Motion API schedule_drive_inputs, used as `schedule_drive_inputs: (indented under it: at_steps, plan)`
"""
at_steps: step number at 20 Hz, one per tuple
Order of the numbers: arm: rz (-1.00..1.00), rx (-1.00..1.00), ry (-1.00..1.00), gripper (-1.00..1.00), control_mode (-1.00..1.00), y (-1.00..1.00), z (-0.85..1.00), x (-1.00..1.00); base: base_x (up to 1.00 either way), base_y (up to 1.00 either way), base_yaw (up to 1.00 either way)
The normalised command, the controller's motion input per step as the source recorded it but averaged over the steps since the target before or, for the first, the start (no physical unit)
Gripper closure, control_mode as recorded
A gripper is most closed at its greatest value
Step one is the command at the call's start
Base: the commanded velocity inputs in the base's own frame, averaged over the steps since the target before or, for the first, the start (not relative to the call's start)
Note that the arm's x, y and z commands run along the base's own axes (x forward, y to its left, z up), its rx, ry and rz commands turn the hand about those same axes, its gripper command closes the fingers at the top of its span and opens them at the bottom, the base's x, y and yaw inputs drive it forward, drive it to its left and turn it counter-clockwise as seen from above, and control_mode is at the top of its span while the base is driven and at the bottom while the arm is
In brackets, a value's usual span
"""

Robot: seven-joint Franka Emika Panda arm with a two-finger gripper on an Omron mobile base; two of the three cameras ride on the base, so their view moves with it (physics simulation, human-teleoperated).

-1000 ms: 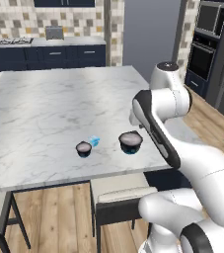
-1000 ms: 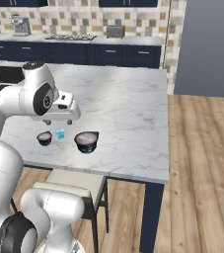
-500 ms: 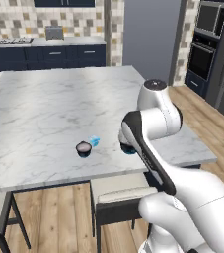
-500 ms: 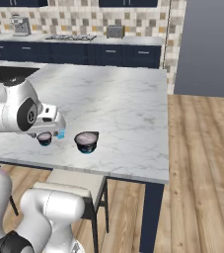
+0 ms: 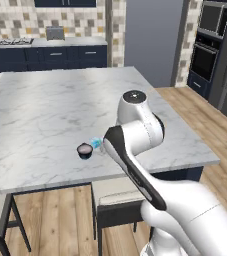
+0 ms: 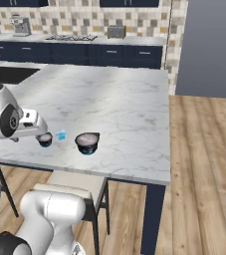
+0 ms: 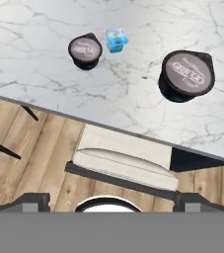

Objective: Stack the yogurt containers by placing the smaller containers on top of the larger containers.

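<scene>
Behind the marble island [image 6: 124,104], navy cabinets [image 6: 129,55] under checkered tile.

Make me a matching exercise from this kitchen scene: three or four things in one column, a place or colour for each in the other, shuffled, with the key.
Things:
1. small cup
2. large cup
3. tiny container
4. stool

Descriptions:
A. light blue, right beside the small cup
B. under the counter edge
C. widest round lid, apart from the others
D. narrower dark cup with pale lid

Pairs: 1-D, 2-C, 3-A, 4-B
</scene>
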Motion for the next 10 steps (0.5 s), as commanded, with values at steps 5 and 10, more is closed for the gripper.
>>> schedule_drive_inputs:
  at_steps: [5,10]
  plan:
    - [0.02,-0.01,-0.05,-1.0,-1.0,0.37,-0.2,0.0,0.0,0.0,0.0]
    - [0.0,-0.05,-0.07,-1.0,-1.0,0.2,-0.15,0.0,0.0,0.0,0.0]
